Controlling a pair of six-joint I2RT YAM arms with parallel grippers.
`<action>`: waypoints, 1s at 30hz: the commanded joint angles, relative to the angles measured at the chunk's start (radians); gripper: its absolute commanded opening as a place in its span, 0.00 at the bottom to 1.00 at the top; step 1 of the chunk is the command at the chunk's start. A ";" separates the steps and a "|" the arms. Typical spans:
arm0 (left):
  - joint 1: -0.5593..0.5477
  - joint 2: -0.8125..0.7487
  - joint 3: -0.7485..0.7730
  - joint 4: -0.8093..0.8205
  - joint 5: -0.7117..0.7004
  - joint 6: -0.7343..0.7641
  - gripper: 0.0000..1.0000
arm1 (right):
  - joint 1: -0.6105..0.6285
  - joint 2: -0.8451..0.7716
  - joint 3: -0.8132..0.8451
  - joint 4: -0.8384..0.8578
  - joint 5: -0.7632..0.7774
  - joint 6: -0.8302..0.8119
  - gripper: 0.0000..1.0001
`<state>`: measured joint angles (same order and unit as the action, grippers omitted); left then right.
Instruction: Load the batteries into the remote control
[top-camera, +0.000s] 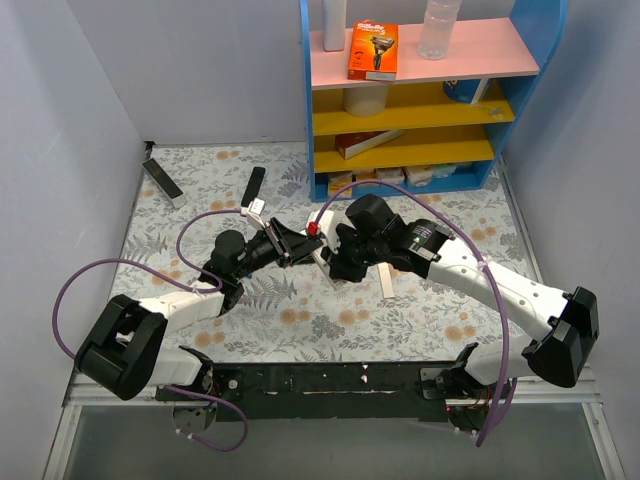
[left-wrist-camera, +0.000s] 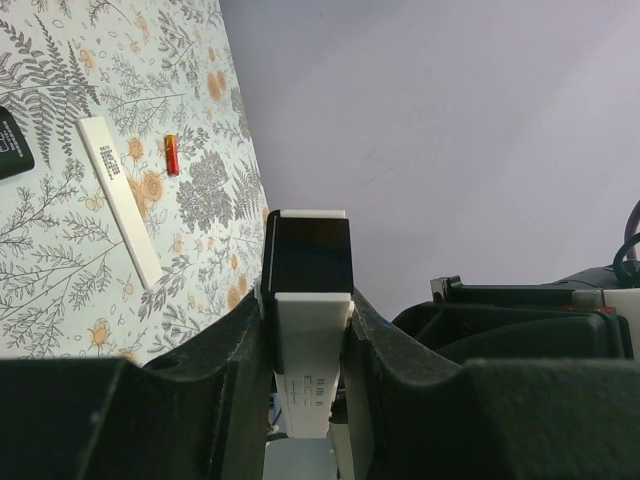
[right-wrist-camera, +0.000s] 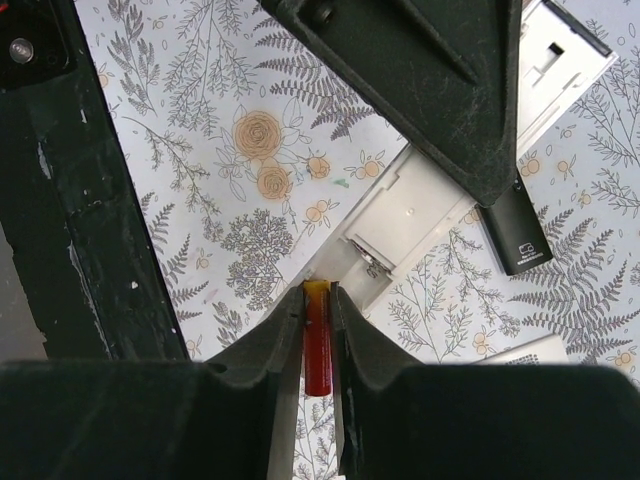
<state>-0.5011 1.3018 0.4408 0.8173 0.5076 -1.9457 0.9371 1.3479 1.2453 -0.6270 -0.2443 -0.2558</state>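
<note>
While the white remote control (left-wrist-camera: 312, 330) is clamped between the fingers of the left tool (left-wrist-camera: 312, 300), closed tight on its sides and held off the tabletop (top-camera: 300, 320), a red battery (right-wrist-camera: 318, 350) is gripped lengthwise by the right tool (right-wrist-camera: 318, 298), whose jaws are narrowed onto it. The battery's pale tip is pointed at the remote's open compartment, just beside its end; whether they touch cannot be told. A second red battery (left-wrist-camera: 171, 155) is seen lying on the floral tabletop near a white back cover (left-wrist-camera: 118, 195), apart from it. A black remote (top-camera: 254, 186) is laid farther back, left of a blue shelf (top-camera: 306, 100) at the far edge.
</note>
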 joint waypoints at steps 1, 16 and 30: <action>0.004 -0.012 0.018 0.085 -0.024 -0.027 0.00 | 0.008 0.013 0.022 -0.019 0.026 0.029 0.20; 0.004 -0.052 -0.033 0.131 -0.093 -0.052 0.00 | 0.009 -0.039 -0.018 0.131 0.168 0.248 0.01; 0.004 -0.055 -0.056 0.152 -0.113 -0.081 0.00 | 0.009 -0.033 -0.003 0.115 0.185 0.259 0.02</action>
<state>-0.4992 1.2881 0.3962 0.9066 0.4007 -1.9839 0.9440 1.3247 1.2282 -0.5186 -0.0799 0.0025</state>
